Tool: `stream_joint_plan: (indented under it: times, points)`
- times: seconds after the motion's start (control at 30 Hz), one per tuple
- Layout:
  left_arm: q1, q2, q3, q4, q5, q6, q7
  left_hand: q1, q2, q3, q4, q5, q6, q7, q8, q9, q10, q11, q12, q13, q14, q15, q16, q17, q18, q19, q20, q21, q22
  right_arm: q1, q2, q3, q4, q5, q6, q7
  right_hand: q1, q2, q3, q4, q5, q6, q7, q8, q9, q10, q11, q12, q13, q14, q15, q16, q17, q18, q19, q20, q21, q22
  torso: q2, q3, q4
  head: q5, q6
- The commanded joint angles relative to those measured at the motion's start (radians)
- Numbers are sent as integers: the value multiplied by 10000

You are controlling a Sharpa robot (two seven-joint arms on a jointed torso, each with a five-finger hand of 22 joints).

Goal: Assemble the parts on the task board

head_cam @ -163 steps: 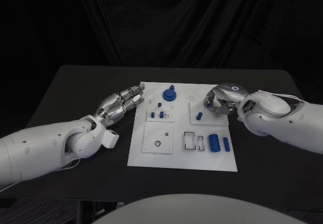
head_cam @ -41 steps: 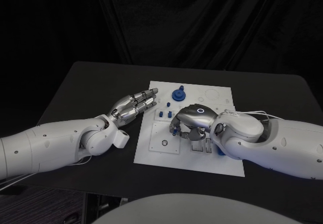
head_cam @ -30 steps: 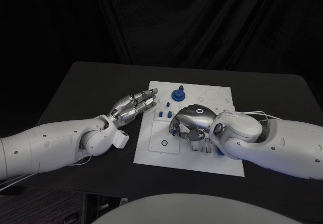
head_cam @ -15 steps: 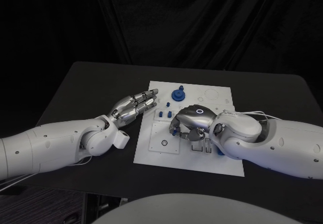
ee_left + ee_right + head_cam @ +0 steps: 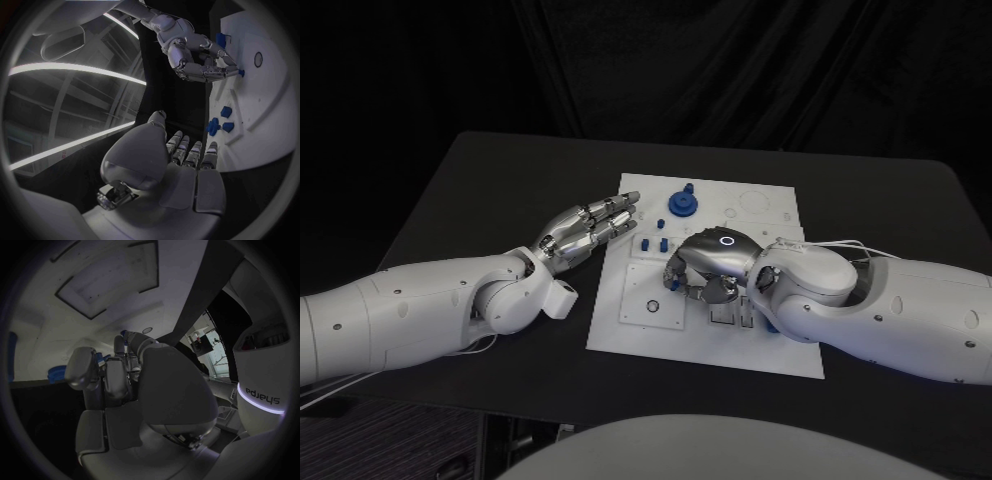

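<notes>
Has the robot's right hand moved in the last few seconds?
Yes. The right hand went from the task board's far right part to its middle, nearer the left hand.

The right hand (image 5: 704,268) curls low over the middle of the task board (image 5: 672,352), covering the plate and recesses beneath it; whether its fingers (image 5: 209,71) grip a part cannot be told, though a speck of blue (image 5: 241,73) shows at their tips in the left wrist view. In the right wrist view the hand's own palm (image 5: 164,390) blocks the board under it. The right forearm (image 5: 877,305) hides most of the board's right-hand blue cylinders.
</notes>
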Motion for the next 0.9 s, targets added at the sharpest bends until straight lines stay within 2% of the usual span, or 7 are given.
stream_joint_plan:
  times: [0.03, 0.43, 0.6, 0.63, 0.7, 0.9]
  points:
    - [-28, 8, 6, 8, -5, 161, 587, 38, 26, 39, -12, 28, 16, 81, 51, 10, -86, 10, 37, 5, -14, 54, 66, 16, 159, 8, 62, -32, -9, -33, 13, 3, -2, -74, 42, -6, -71, 17, 61, 12, -59, -39, 47, -39, 5, -59, 30, -33, -6, -8, 62, -24, -12, -39, -22, 68, -33, 1432, -1, 1, 1, -8, 1]
    - [-35, 22, 6, -9, -4, 174, 565, 29, 24, 48, -17, 23, 28, 109, 54, 12, -92, 9, 39, 5, -17, 60, 67, 15, 156, 8, 66, -32, -9, -47, 74, 3, 19, -74, 104, -18, -101, 10, 55, 22, -69, -66, 62, -72, -5, -76, 48, -66, -21, -16, 75, -20, -7, -40, -28, 79, -35, 1432, -5, 6, -4, -18, 1]
    - [-36, 24, 6, -14, -4, 181, 556, 29, 24, 48, -17, 23, 28, 109, 54, 12, -92, 9, 39, 5, -17, 60, 67, 15, 156, 8, 66, -32, -9, -49, 104, 3, 10, -74, 547, -284, -236, -56, 65, 90, -259, -423, 156, -371, -161, -268, 143, -269, -103, -113, 165, -123, -135, 6, -162, 154, -316, 1361, -3, 5, -9, -13, 1]
    - [-37, 25, 6, -14, -4, 185, 554, 29, 24, 48, -17, 23, 28, 109, 54, 12, -92, 9, 39, 5, -17, 60, 67, 15, 156, 8, 66, -32, -9, -50, 113, 3, 4, -74, 706, -370, -349, -115, 39, 157, -518, -596, 118, -503, -239, -551, 192, -405, -144, -281, 219, -325, -361, 79, -369, 198, -744, 1251, -4, 6, -10, -18, 1]
    - [-37, 26, 6, -13, -4, 191, 547, 25, 25, 57, -22, 25, 30, 115, 54, 12, -95, 17, 44, 6, -15, 65, 72, 16, 155, 8, 69, -32, -9, -50, 123, 3, -9, -74, 934, -488, -435, -151, 18, 211, -716, -671, 96, -587, -303, -797, 281, -485, -160, -479, 294, -551, -627, 137, -567, 259, -1110, 1162, -4, 6, -8, -20, 1]
    - [-38, 23, 6, -20, -4, 218, 518, 23, 30, 67, -27, 30, 93, 133, 65, 21, -97, 26, 48, 6, -12, 70, 76, 18, 155, 8, 73, -32, -9, -62, 133, 3, -44, -74, 1206, -656, -513, -214, -32, 254, -904, -887, -29, -774, -438, -1259, 417, -530, -130, -739, 409, -750, -895, 207, -819, 377, -1548, 1065, -2, 1, 7, -22, 1]
